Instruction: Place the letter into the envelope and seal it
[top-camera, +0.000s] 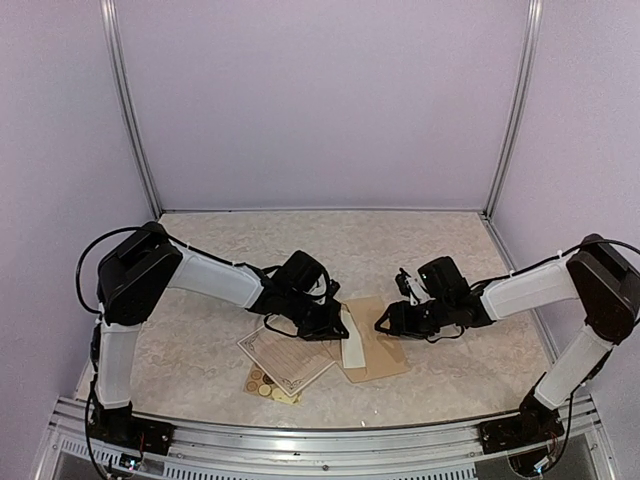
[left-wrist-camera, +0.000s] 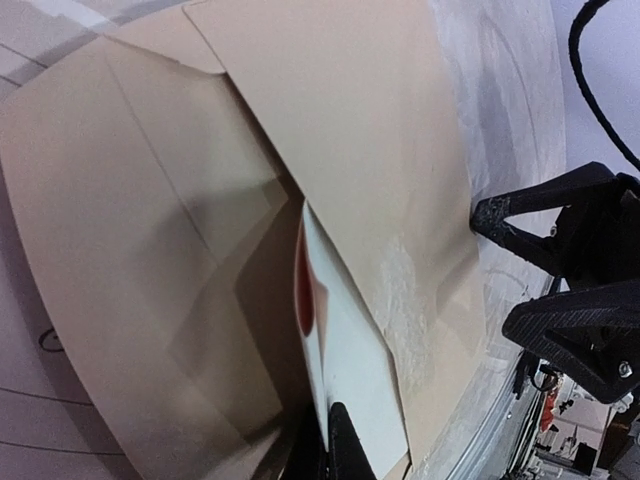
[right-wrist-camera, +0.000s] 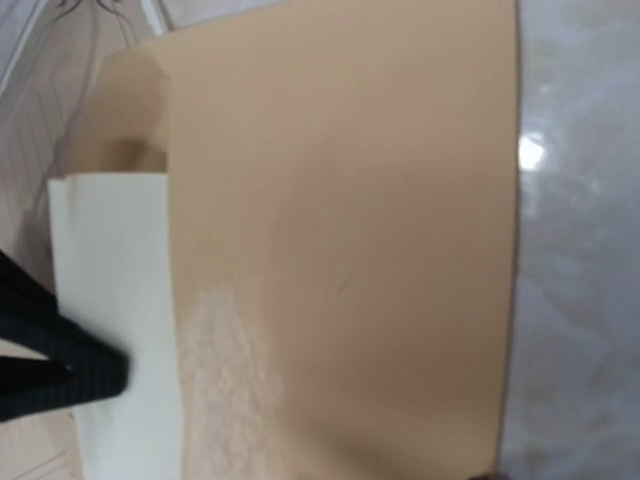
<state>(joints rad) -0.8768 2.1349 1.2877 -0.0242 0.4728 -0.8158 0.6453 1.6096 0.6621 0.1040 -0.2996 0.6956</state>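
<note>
The letter (top-camera: 354, 348), folded white side out, lies half tucked under the raised front of the tan envelope (top-camera: 385, 352) in the middle of the tabletop (top-camera: 300, 240). The left gripper (top-camera: 338, 327) pinches the letter's exposed end in narrow jaws. The right gripper (top-camera: 383, 322) has its jaws apart, one fingertip (left-wrist-camera: 498, 214) touching the envelope's edge. A bordered sheet (top-camera: 285, 360) lies flat further left.

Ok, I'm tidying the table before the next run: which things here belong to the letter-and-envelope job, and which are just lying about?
In the job:
kraft envelope
folded white letter, partly in the envelope's mouth
sticker sheet, probably for sealing

Lying about:
ruled sheet with ornate border, flat, apparently a spare
</note>
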